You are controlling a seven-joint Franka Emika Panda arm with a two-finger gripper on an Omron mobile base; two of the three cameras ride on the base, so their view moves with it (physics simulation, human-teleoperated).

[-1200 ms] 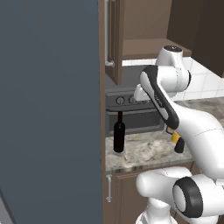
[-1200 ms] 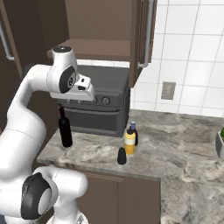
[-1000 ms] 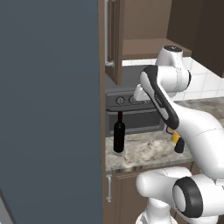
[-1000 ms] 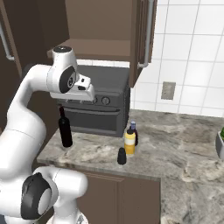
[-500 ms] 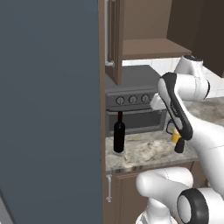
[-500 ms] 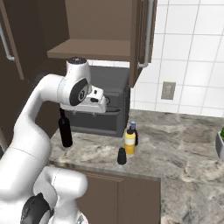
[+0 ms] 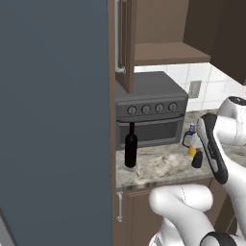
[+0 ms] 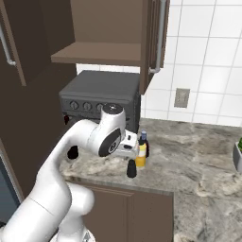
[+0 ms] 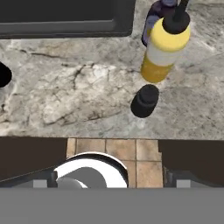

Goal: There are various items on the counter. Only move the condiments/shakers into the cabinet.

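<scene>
Three condiments stand together on the granite counter [image 9: 65, 92] in front of the oven's right end. They are a yellow squeeze bottle [image 9: 164, 48] [image 8: 141, 156] [image 7: 192, 152], a black shaker [image 9: 145, 100] [image 8: 132, 168] [image 7: 197, 159] and a blue-purple bottle [image 9: 153, 19] [image 8: 143, 140] [image 7: 190, 136] behind them. My gripper [image 9: 113, 155] [image 8: 129, 148] hangs open and empty over the counter's front edge, just short and left of the shaker. The wall cabinet [image 8: 97, 53] [image 7: 168, 52] above is open, with its door [image 8: 150, 42] swung out.
A tall dark wine bottle [image 7: 130, 147] stands at the counter's left, its base at the hand view's left edge [image 9: 3, 74]. A dark toaster oven [image 8: 97, 92] [image 7: 149, 108] fills the back of the counter. A tall grey fridge side [image 7: 53, 120] bounds the left.
The arm has swung down from in front of the open cabinet to just above the counter's front edge, beside the three condiments. The things on the counter have not moved.
</scene>
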